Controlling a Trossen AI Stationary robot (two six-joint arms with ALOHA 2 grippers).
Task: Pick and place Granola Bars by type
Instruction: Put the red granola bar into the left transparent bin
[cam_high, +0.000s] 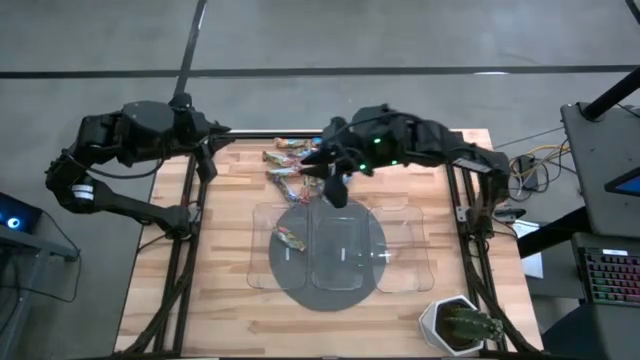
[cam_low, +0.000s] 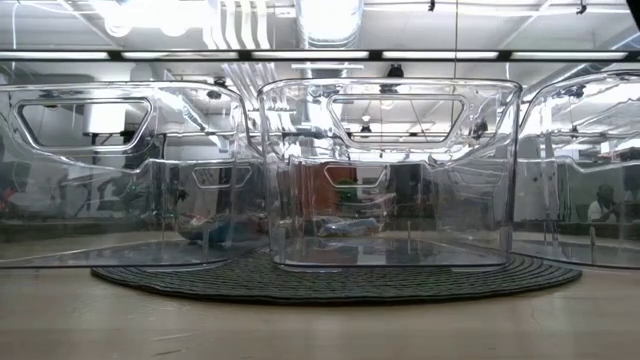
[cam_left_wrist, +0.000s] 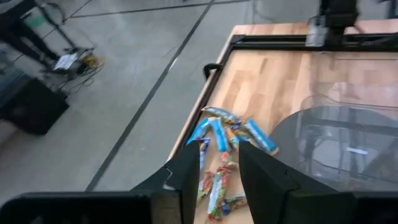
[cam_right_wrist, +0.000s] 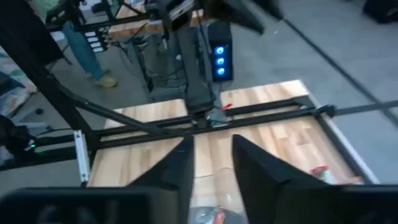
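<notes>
Foil-wrapped blue and orange Granola Bars (cam_high: 290, 163) lie heaped at the table's far edge. Right gripper (cam_high: 335, 190), fingers nearly closed and empty, should drop squarely over 1 bar; left gripper (cam_left_wrist: 217, 171) waits, nearly closed.

Glossy foil Granola Bars (cam_high: 285, 165) on matt wood table (cam_high: 230, 290).

Granola Bars (cam_high: 290, 165) heaped at table's far edge; one (cam_high: 292, 237) in left tray.

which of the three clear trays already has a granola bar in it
The left tray, seen from above: one bar lies inside it. The middle tray and right tray look empty from above; the remaining bars sit beyond them on the table.
</notes>
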